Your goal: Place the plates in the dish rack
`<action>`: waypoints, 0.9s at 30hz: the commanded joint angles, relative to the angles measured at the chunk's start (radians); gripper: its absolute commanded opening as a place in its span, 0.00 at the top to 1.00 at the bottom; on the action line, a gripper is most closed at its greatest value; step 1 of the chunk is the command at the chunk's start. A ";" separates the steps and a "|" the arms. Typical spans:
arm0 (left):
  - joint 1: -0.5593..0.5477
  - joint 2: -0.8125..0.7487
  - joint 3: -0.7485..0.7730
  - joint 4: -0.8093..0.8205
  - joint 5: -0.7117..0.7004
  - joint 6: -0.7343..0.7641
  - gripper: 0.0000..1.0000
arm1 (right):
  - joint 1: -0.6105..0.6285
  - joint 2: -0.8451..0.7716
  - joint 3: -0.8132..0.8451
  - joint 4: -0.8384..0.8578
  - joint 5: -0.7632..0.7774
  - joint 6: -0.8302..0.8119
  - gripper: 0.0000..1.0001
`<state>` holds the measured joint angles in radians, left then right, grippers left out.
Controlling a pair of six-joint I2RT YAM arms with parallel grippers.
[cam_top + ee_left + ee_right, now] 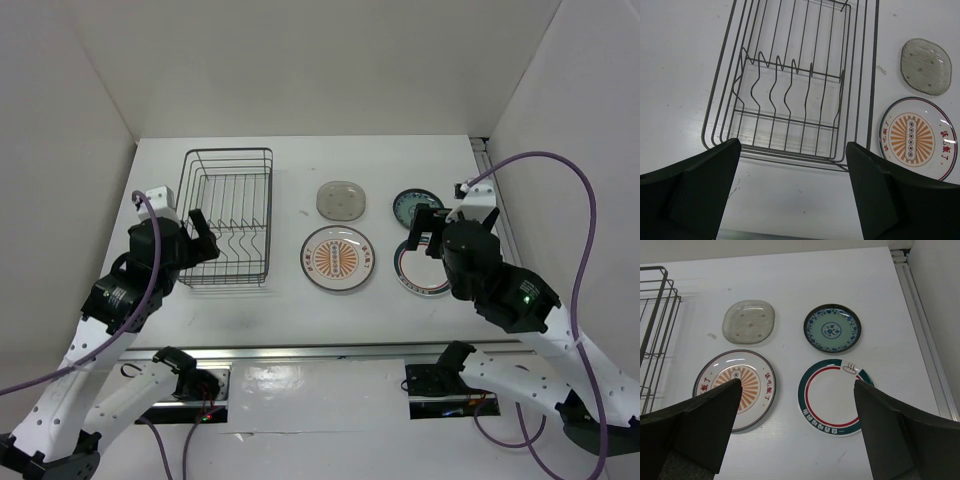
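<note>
Your orange plate (735, 387), red-ringed plate (832, 396), teal plate (832, 328) and grey plate (748, 321) all lie flat on the table (300, 170) right of the dish rack (790, 75), with your left gripper (792, 150) over the rack's near end and right gripper (797, 390) above the plates, both spread wide and holding nothing.

Left arm (110, 300): white links folded at the elbow, dark wrist reaching to the near-left corner of the dish rack (228, 152).
Left gripper (204, 234): above the rack's near-left edge, tilted down over it; jaws spread wide with nothing between them.
Left fingers (690, 195): dark and broad, apart.
Right arm (515, 300): well to the right of the rack, elbow bent, wrist angled forward and down.
Right gripper (427, 230): well clear of the rack on its right side, jaws wide apart and empty.
Right fingers (905, 440): dark, apart.
</note>
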<state>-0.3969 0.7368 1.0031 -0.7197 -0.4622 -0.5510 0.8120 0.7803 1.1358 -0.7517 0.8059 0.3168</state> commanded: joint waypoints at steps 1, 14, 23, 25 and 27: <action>0.007 -0.007 0.006 0.043 0.010 0.016 0.00 | 0.010 -0.010 -0.008 0.035 0.017 0.004 0.00; 0.026 -0.031 -0.012 0.080 0.108 0.059 0.00 | -0.036 0.106 -0.563 0.638 -0.530 0.347 0.00; 0.026 -0.033 -0.012 0.103 0.177 0.077 0.00 | -0.118 0.204 -0.764 0.955 -0.600 0.389 0.00; 0.026 -0.042 -0.012 0.114 0.201 0.077 0.00 | -0.140 0.214 -0.827 1.037 -0.640 0.398 0.00; 0.026 -0.042 -0.012 0.123 0.215 0.086 0.00 | -0.149 0.214 -0.887 1.169 -0.663 0.421 0.00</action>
<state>-0.3763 0.7094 0.9939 -0.6609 -0.2935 -0.4957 0.6788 0.9852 0.3115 0.1795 0.1928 0.6910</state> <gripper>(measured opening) 0.999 0.999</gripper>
